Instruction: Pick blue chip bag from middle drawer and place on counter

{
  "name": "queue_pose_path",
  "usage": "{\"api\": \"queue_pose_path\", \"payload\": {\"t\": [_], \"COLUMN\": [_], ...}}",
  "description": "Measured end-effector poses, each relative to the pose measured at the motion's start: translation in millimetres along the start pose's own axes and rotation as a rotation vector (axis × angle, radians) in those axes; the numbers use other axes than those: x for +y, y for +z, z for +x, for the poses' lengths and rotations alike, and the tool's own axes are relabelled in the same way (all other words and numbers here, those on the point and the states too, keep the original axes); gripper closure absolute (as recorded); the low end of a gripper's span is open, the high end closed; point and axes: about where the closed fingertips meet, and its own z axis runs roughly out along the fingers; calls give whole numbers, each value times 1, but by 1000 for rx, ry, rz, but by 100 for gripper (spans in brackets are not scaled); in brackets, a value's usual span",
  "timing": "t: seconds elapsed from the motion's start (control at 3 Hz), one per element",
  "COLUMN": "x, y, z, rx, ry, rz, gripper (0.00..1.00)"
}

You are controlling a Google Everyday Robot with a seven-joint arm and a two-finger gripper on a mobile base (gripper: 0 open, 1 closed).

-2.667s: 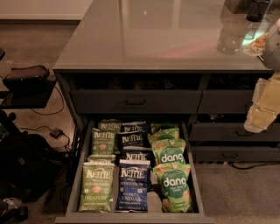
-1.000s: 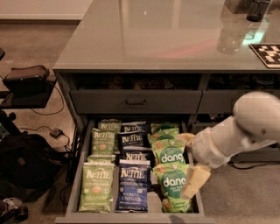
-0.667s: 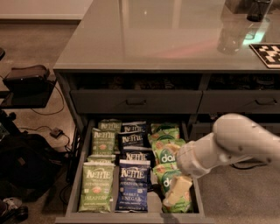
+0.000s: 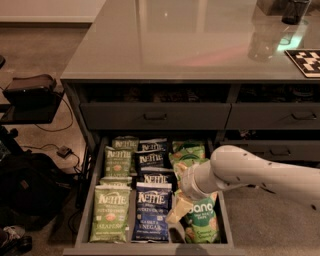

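The middle drawer (image 4: 85,212) is pulled open below the counter (image 4: 190,40). A middle column of dark navy Kettle bags runs front to back; the front blue chip bag (image 4: 152,214) reads SEA SALT & VINEGAR. Light green Kettle bags (image 4: 110,212) lie to the left and green dang bags (image 4: 202,220) to the right. My white arm reaches in from the right. My gripper (image 4: 178,209) hangs over the front of the drawer, at the right edge of the front blue bag and over a dang bag. It holds nothing that I can see.
Closed grey drawer fronts with bar handles (image 4: 155,116) sit above the open drawer. A checkered board (image 4: 305,61) and a dark cup (image 4: 295,10) stand on the counter's far right. A black bag (image 4: 25,192), cables and a dark stool (image 4: 30,90) crowd the floor at left.
My arm has come in from the right and swung left and down over the drawer. The gripper has moved from over the dang bags to the edge of the front blue bag. The bags have not moved.
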Motion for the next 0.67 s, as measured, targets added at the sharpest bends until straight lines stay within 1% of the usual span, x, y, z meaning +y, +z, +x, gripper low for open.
{"api": "queue_pose_path", "payload": {"t": [0.33, 0.67], "x": [-8, -7], "y": [2, 2], "z": [-3, -3], "rx": [-7, -7], "ry": [-1, -1], "rz": [28, 26], "gripper": [0, 0]}}
